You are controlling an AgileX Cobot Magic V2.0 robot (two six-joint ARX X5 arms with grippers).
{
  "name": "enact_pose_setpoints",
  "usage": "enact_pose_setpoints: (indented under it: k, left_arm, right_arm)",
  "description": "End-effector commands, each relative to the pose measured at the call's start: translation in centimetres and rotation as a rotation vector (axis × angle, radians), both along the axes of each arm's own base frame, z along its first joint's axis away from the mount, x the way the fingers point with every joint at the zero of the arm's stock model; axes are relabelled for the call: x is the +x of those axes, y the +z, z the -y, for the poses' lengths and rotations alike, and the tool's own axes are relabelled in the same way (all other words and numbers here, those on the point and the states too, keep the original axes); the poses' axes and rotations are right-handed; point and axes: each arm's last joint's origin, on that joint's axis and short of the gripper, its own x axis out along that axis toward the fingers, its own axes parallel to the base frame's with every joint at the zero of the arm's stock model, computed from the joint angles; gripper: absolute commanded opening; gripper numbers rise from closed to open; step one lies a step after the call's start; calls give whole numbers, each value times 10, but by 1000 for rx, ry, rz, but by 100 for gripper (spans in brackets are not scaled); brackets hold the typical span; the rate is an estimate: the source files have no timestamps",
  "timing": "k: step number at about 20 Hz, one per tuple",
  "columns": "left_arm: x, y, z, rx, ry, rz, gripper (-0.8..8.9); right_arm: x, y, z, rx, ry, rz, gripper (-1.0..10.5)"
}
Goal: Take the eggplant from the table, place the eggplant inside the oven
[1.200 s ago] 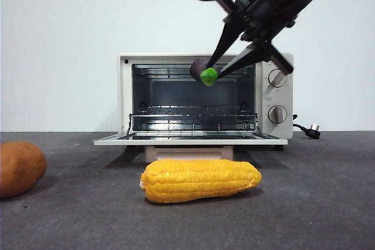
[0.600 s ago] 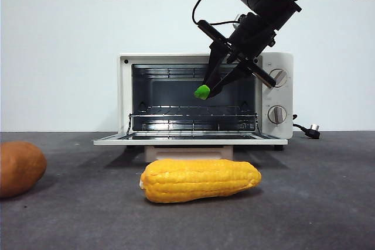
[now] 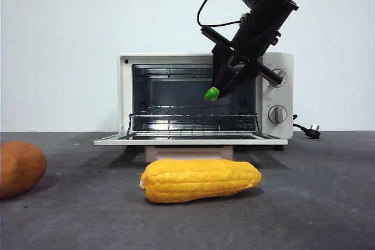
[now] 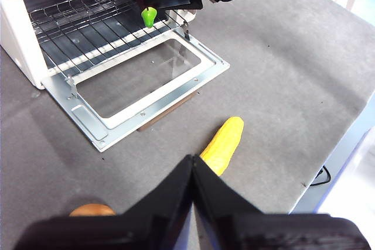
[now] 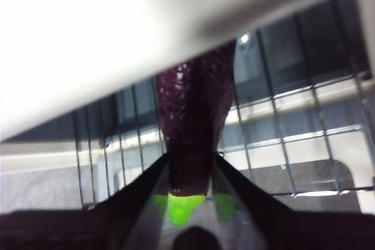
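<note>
- My right pincer (image 3: 218, 89), jaws clamped on the eggplant (image 5: 193, 127) near its green stem cap (image 3: 211, 93), hangs in the oven (image 3: 205, 99) mouth toward 2 o'clock, above the wire rack (image 3: 193, 112).
- Eggplant body points into the cavity; the door (image 4: 140, 80) lies open flat.
- My left pincer (image 4: 192, 174), jaws pressed together, holds nothing over the table (image 3: 316, 203).
- Corn cob (image 3: 200, 180) lies before the door at 6 o'clock; potato (image 3: 20, 168) at 8 o'clock.

**Eggplant held at the open oven's mouth**

The dark purple eggplant (image 5: 193, 127) hangs above the wire rack (image 3: 193, 111), its green stem cap (image 3: 211, 93) facing outward, clamped in the right pincer (image 3: 225, 83). The cream-white oven (image 3: 126, 95) stands on the dark grey worktop (image 3: 316, 197), its glass door (image 4: 140, 77) folded down flat.
</note>
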Motion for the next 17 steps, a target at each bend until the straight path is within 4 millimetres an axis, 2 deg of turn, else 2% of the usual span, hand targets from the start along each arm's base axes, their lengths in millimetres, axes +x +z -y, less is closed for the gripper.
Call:
enact_pose_setpoints:
  k: [1,13,17]
  left_arm:
    - [-1,-2,0,-6,-2,-7,-6]
    - [-5,0,-1,-14,2,3,-6]
    - [-4,0,-1,0,17,6,-6]
  right_arm:
    - [4,-7,-1,-15,-17,-2,136]
    - [4,-7,-1,-28,-15,6,137]
    - [1,1,-2,-12,38,32,228]
